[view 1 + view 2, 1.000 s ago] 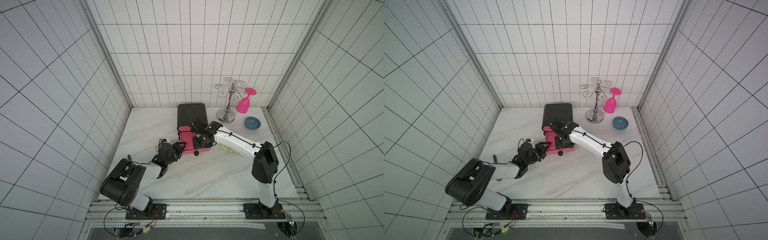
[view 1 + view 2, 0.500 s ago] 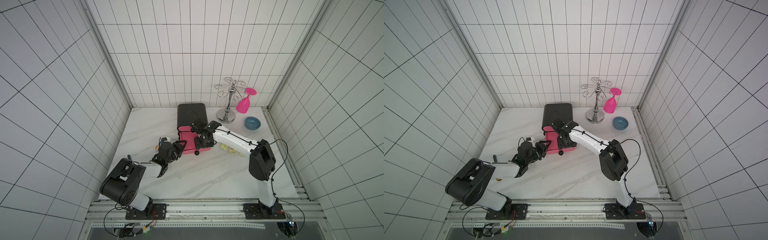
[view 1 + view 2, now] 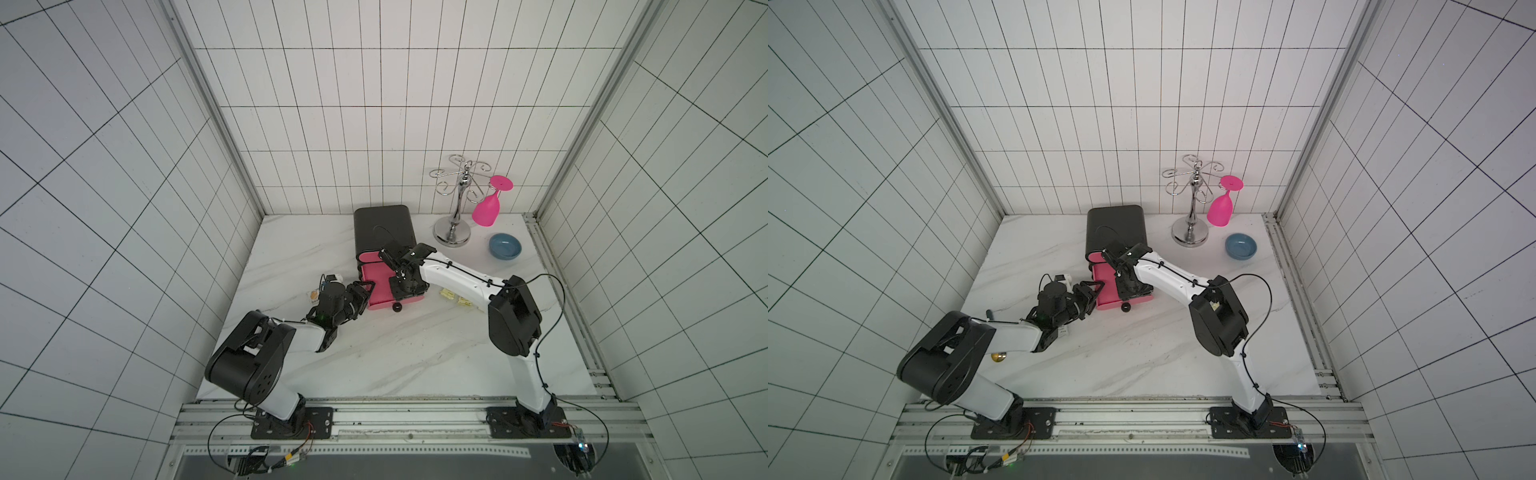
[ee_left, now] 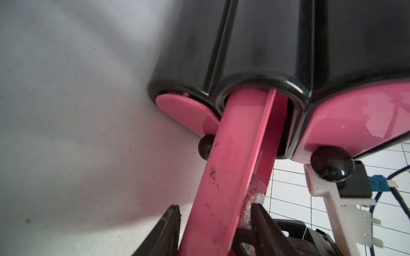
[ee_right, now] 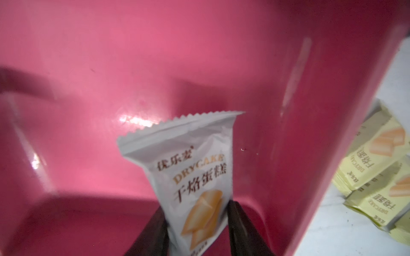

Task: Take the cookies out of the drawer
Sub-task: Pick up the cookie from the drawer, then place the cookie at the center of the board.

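The right gripper (image 5: 197, 208) is inside the pulled-out pink plastic drawer (image 5: 88, 77). Its two black fingers have closed to a narrow gap on the lower end of a white foil snack packet (image 5: 190, 164), pinching it across its short width. The packet stands on end, with its long axis running straight out from the claw and its serrated seal at the far end. Whether it is clear of the drawer's floor I cannot tell. So the cookie lies in the claw rather than ahead of it. The coming move likely turns on the drawer's side wall, which rises between the packet and the white marble tabletop (image 3: 395, 353). Just beyond that wall, outside the drawer, several pale yellow packets (image 5: 377, 159) lie overlapping, on the side the right arm reaches in from. That arm, being the one that holds the packet, is plainly the one to carry it over. The left gripper (image 4: 215, 207) is at the drawer's opposite wall, jaws partly closed astride it and apparently clamping it to steady the drawer. The drawer juts from a glossy black cabinet (image 3: 384, 226). The white packet reads "DRYCAKE" in gold, with 干焙蛋糕 below it. A smaller brand line above looks like 优乐麦, and an orange biscuit picture sits beneath. The yellow packets carry the same "DRYCAKE" wording.
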Tool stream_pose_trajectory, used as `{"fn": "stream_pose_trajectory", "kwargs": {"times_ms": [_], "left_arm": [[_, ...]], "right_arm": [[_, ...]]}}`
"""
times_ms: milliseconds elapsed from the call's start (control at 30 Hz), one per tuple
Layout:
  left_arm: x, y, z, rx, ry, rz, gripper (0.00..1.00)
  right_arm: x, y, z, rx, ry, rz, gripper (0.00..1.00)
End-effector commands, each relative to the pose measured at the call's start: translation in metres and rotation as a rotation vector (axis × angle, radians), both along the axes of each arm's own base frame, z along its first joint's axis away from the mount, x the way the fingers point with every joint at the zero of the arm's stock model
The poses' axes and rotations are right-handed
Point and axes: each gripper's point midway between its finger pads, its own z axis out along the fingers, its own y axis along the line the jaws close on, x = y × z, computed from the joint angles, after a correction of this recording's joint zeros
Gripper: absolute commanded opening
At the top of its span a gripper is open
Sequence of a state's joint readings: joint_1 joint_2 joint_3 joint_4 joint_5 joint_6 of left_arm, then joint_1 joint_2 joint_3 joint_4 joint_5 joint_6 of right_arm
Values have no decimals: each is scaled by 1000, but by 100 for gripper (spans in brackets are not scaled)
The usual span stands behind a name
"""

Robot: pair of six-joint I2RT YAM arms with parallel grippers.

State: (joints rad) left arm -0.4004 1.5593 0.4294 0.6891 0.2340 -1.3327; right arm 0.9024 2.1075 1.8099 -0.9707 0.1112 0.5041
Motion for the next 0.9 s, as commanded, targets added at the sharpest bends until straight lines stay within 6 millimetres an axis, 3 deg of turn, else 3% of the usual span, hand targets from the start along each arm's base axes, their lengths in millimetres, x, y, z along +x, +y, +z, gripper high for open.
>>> {"fn": "stream_pose_trajectory", "kwargs": {"times_ms": [0, 400, 567, 733, 867], "left_arm": [[12, -9, 22, -45, -70, -16, 54], [16, -4, 24, -59, -70, -11, 54], [18, -2, 24, -58, -69, -14, 54], [19, -1, 24, -60, -70, -15, 54], [21, -2, 26, -67, -72, -20, 54]], "right_arm": [[14, -5, 2, -35, -40, -17, 37], [19, -13, 94, 109, -220, -43, 26], [10, -32, 122, 139, -261, -69, 25], [4, -77, 125, 94, -248, -139, 25], [-2, -119, 98, 14, -198, -200, 25]]}}
